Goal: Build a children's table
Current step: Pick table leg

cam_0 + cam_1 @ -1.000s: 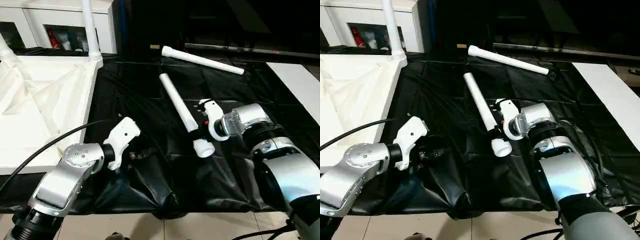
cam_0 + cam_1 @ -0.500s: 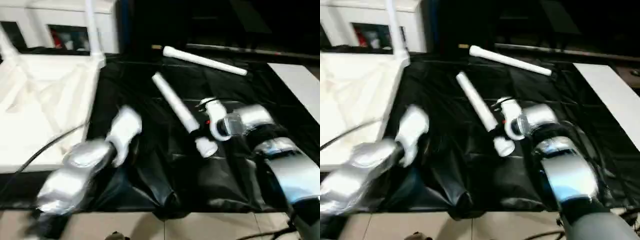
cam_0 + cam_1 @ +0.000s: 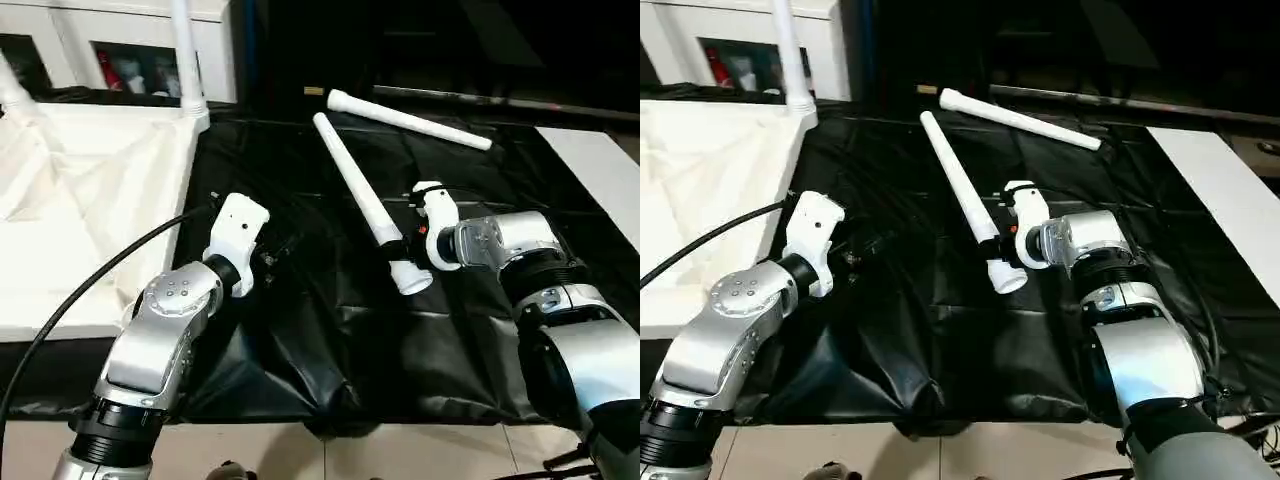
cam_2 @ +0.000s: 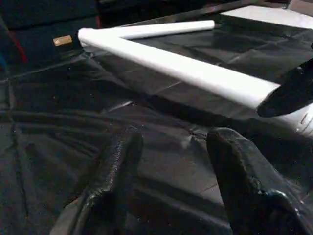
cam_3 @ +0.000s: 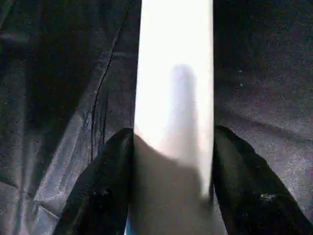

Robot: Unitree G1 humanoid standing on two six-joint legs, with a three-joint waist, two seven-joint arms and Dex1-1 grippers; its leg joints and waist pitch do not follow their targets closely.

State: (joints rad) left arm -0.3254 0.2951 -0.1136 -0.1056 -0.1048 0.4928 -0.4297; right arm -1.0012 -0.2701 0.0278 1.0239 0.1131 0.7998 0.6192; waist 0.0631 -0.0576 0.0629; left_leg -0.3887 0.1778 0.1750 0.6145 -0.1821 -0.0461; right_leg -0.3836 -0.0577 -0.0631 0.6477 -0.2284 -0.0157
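Observation:
The children's table top (image 3: 90, 200) lies upside down at the left, ribbed side up, with two white legs (image 3: 185, 60) standing in its corner sockets. On the black cloth, my right gripper (image 3: 396, 245) is shut on a third white leg (image 3: 350, 180) near its thick end. In the right wrist view the fingers (image 5: 105, 181) press both sides of that leg (image 5: 173, 73). A fourth leg (image 3: 410, 118) lies loose at the back. My left gripper (image 3: 275, 255) hovers open over the cloth beside the table top, with nothing between its fingers (image 4: 115, 166).
A crumpled black cloth (image 3: 300, 350) covers the work area, and its front edge meets tiled floor (image 3: 400, 450). A white cabinet with glass doors (image 3: 120, 60) stands behind the table top. A white panel (image 3: 600, 170) lies at the right edge.
The leg held by my right gripper has shifted away from me, its thin end now close to the loose leg at the back. My left gripper has moved forward along the cloth.

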